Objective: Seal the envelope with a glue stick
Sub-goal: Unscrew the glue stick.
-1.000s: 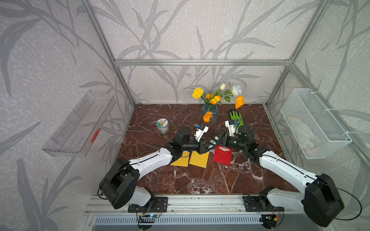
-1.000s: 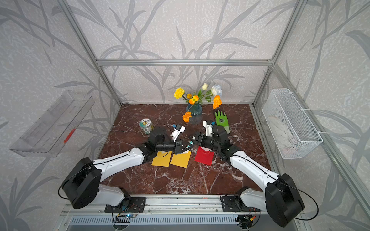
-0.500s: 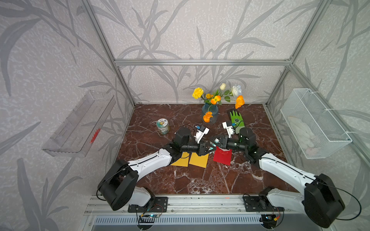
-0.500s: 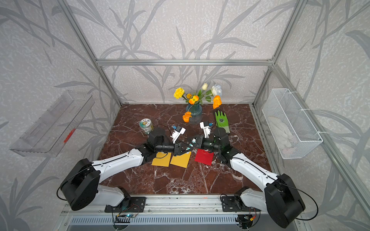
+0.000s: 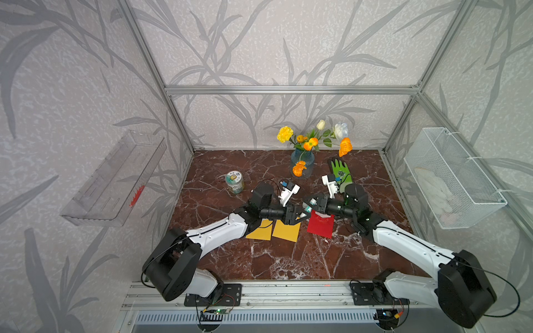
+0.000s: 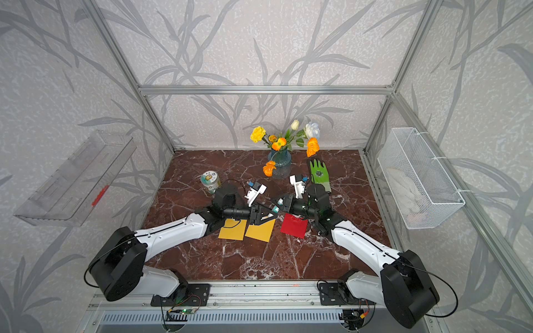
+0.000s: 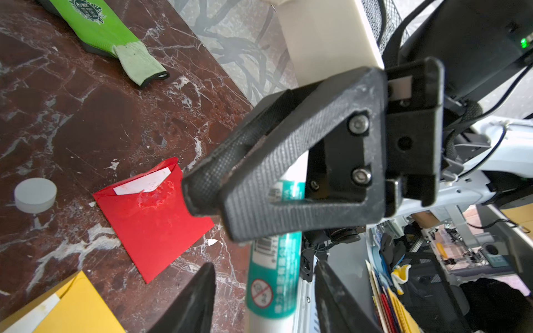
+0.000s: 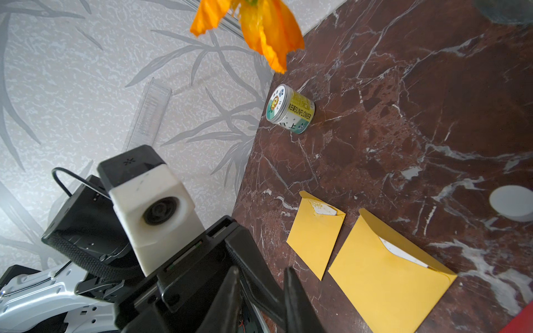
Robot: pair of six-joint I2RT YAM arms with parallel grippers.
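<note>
A green fabric glove (image 5: 341, 169) lies near the blue glass flower vase (image 5: 302, 162); a round labelled jar (image 5: 234, 182) stands well apart.

Red envelope (image 7: 153, 227), teal-banded white glue stick (image 7: 272, 268)

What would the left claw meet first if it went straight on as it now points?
Probably the right claw, clamped on the glue stick that lies between the left claw's fingers.

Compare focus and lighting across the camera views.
Left wrist view: the red envelope is sharp, the glue stick close to the lens looks softer. Right wrist view: the jar is crisp, the orange flower is blurred. In both top views the light is even and shadows on the table are faint.
</note>
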